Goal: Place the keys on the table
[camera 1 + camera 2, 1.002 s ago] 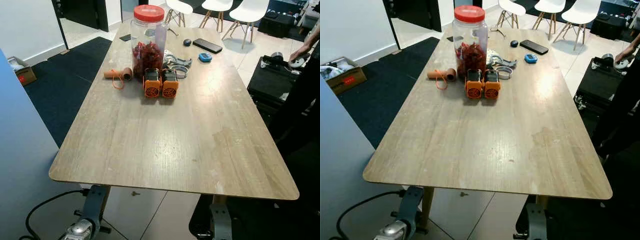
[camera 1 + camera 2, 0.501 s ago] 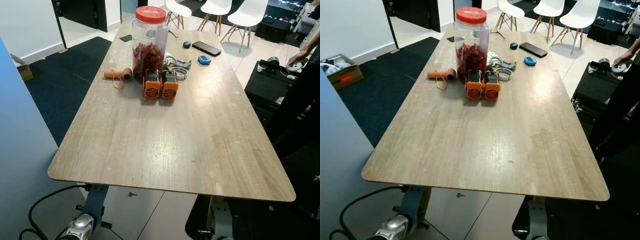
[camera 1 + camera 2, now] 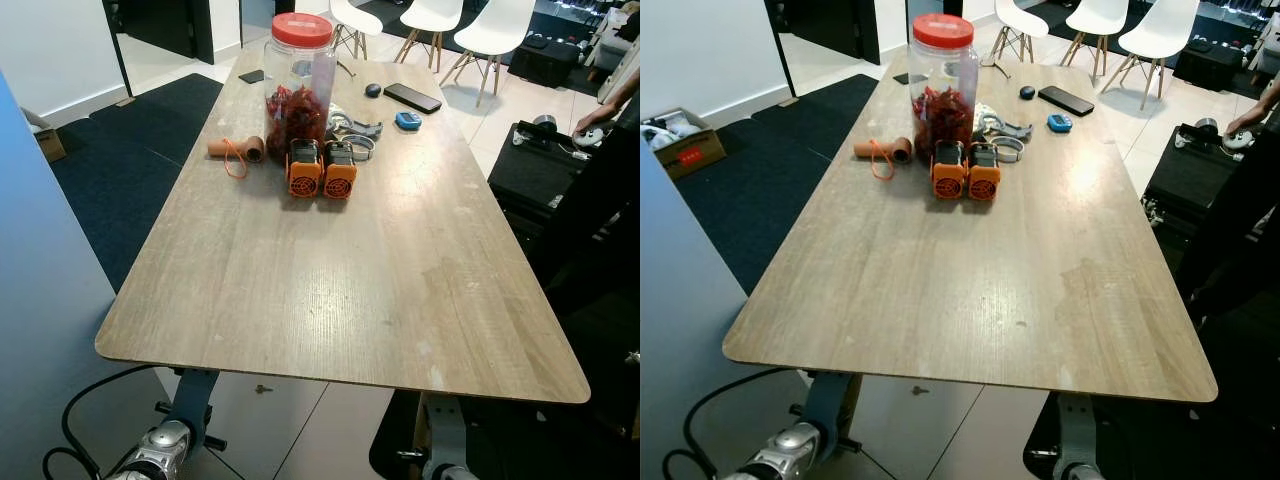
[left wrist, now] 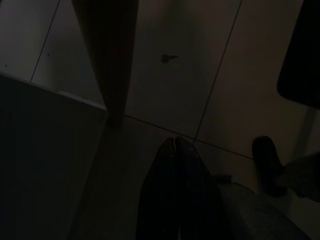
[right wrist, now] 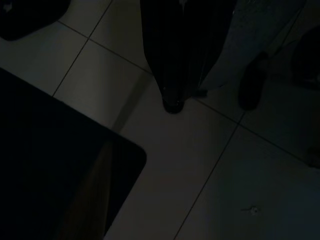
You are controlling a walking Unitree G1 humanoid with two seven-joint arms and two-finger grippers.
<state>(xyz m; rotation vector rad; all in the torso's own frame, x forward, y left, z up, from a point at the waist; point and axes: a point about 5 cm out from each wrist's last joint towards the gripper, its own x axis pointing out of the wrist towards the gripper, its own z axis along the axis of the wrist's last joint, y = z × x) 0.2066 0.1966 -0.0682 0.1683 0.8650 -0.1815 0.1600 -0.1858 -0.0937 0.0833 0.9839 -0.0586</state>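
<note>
A long wooden table (image 3: pixel 340 280) stands before me, its near half bare. Both arms hang low beside its near edge, the left arm (image 3: pixel 160 452) and the right arm (image 3: pixel 443 468) at the bottom of the eye views. In the dark left wrist view my left gripper (image 4: pixel 175 141) points at the floor with its fingers pressed together. My right gripper (image 5: pixel 173 104) also points at the tiles, its fingers meeting at the tip. I make out nothing between either pair. A small key (image 4: pixel 169 58) lies on the tiles under the table.
At the table's far end stand a red-lidded jar (image 3: pixel 297 75), two orange blocks (image 3: pixel 322 168), a brown roll (image 3: pixel 237 149), metal rings (image 3: pixel 355 130), a phone (image 3: pixel 414 97) and a blue item (image 3: pixel 407 120). A person's hand (image 3: pixel 588 115) and black cases (image 3: pixel 540 165) are on the right. White chairs (image 3: pixel 490 30) stand beyond.
The camera has shifted slightly, so the table sits a little lower and nearer. My arms have edged at the bottom of the eye views. Nothing on the table has moved.
</note>
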